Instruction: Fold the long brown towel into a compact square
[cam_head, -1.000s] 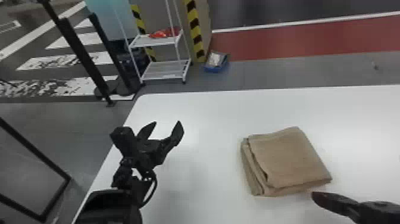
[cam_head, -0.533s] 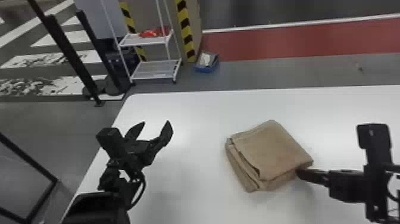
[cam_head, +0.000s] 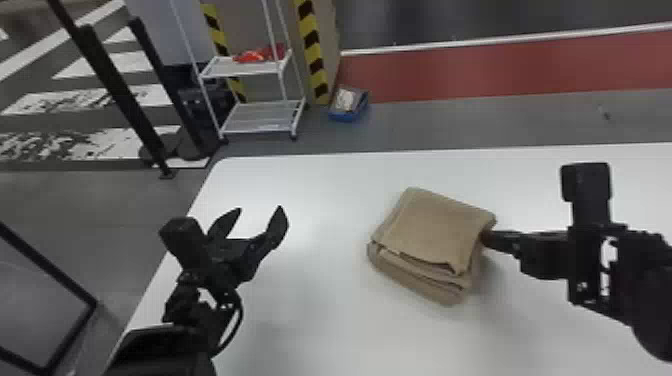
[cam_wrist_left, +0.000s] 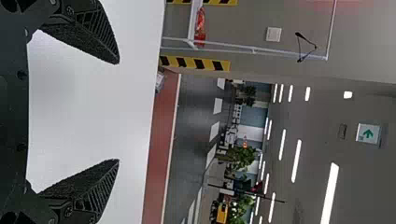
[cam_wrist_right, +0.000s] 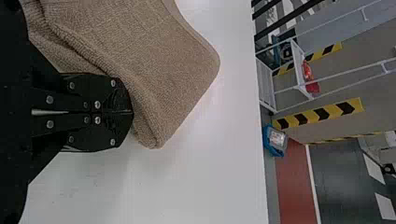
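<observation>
Your black right gripper (cam_wrist_right: 132, 112) has its jaws clenched, touching the side of the folded brown terry towel (cam_head: 430, 225) on the smooth white worktop (cam_head: 310, 310). Your black left gripper (cam_head: 260, 209) hangs well apart to its left, jaws released. Push too hard and the loose layers could ruck up, or the stack skid askew.

White table (cam_head: 310, 325); beyond it, wheeled rack (cam_head: 240, 71); blue bin (cam_head: 346, 117).
</observation>
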